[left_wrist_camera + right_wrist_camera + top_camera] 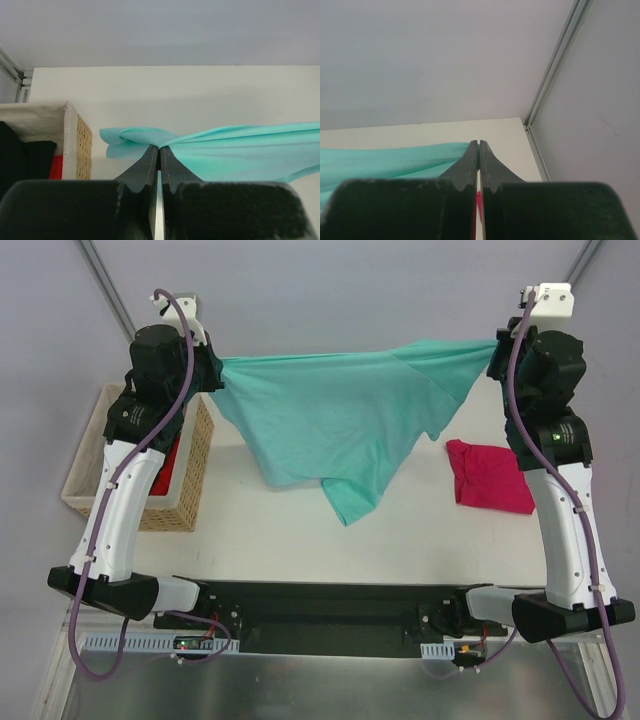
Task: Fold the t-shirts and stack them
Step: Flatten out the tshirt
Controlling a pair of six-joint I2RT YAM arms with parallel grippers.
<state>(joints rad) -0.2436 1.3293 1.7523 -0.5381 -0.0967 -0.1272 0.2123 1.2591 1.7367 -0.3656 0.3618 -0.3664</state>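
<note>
A teal-green t-shirt (340, 415) hangs stretched in the air between both arms, its lower part drooping toward the white table. My left gripper (215, 372) is shut on the shirt's left corner; in the left wrist view the cloth (240, 147) bunches at the closed tips (159, 148). On the right, my other gripper (497, 352) pinches the opposite corner, and its wrist view shows teal cloth (395, 157) running left from the shut tips (478, 144). A magenta-pink t-shirt (488, 475) lies folded on the table under the right arm.
A tan woven basket (190, 465) stands at the table's left edge, holding black (20, 155) and red cloth (168, 465). A metal frame post (555, 62) rises at the table's far right corner. The arm bases sit on a black rail (330, 615) at the near edge.
</note>
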